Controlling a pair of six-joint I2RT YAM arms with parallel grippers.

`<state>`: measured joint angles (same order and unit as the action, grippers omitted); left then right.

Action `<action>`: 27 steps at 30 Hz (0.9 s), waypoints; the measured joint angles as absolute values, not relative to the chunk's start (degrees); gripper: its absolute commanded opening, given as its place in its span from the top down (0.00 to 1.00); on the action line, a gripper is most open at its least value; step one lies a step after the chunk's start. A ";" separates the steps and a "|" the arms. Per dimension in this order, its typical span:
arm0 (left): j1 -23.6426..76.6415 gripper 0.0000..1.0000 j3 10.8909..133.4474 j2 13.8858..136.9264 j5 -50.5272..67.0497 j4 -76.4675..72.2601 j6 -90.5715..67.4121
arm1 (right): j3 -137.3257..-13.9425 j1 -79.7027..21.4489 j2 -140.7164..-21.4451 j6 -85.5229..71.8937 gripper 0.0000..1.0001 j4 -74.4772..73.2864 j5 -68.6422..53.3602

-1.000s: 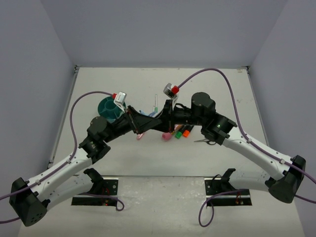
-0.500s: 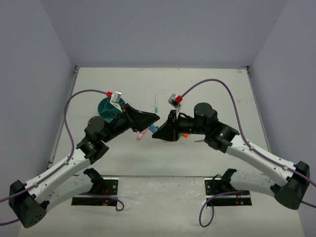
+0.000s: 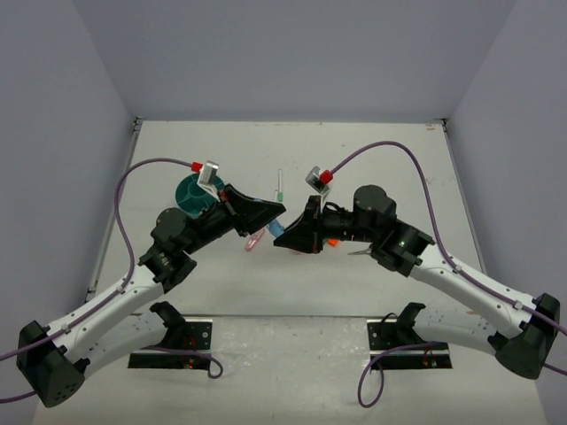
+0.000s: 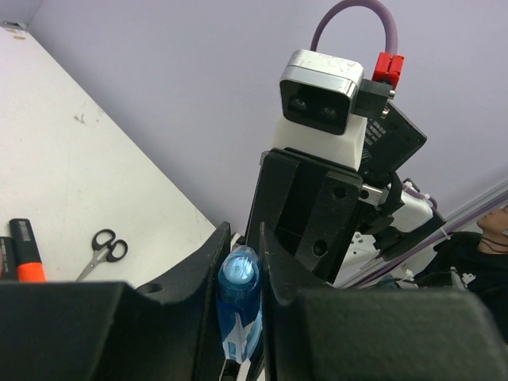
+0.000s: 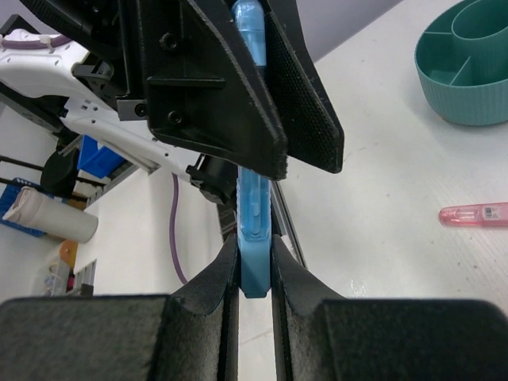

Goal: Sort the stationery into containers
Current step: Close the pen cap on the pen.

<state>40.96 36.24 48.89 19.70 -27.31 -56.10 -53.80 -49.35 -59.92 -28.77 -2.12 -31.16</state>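
two arms are seen, meeting over the middle of the table. one round teal organiser (image 3: 184, 197), split by inner dividers, stands on the left part of the table, partly hidden behind the left arm's wrist. one pink pen (image 5: 476, 214) lies flat on the table right of the organiser, apart from it and just below the left arm.

the left gripper (image 4: 240, 278) is clenched on one blue translucent pen (image 5: 254, 230), its fingers pressed against both sides near one rounded end. the same pen is pinched at its other end by the right gripper (image 5: 254, 274), so it is held off the table by both tools at once, between the two fingertips, well apart from the organiser. one thin pen with a green tip (image 3: 278, 184) lies farther back on the table, behind the joined grippers.

to the right, one orange highlighter (image 4: 28, 252) is seen lying flat by the right wrist; a dark item touching its side cannot be identified. one pair of small black-handled scissors (image 4: 104, 248) lies flat near it, beside the right forearm.

the table (image 3: 372, 159) is matt white with faint scuffs. it is enclosed by plain pale lilac walls at the left, back and right.
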 measured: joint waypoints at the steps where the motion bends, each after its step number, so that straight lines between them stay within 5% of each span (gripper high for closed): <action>1: 40.90 0.87 36.21 49.09 19.77 -27.78 -56.10 | -54.09 -49.38 -60.00 -28.91 1.00 -2.26 -31.17; 15: 40.13 0.85 33.22 48.70 19.39 -37.07 -57.26 | -58.57 -49.77 -63.39 -32.97 1.00 -1.90 -31.12; 18: 39.73 0.54 32.46 48.67 18.96 -38.43 -57.55 | -59.20 -49.87 -64.69 -34.00 1.00 -1.39 -31.06; 25: 40.54 0.30 35.98 46.28 18.64 -27.41 -51.41 | -57.26 -49.54 -65.56 -33.93 1.00 5.54 -29.54; 27: 40.90 0.05 38.32 45.48 18.68 -23.47 -49.03 | -56.12 -49.46 -64.91 -33.81 1.00 6.72 -29.37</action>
<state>40.90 38.32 45.48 18.68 -23.47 -49.03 -56.12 -49.46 -64.91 -33.81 6.72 -29.37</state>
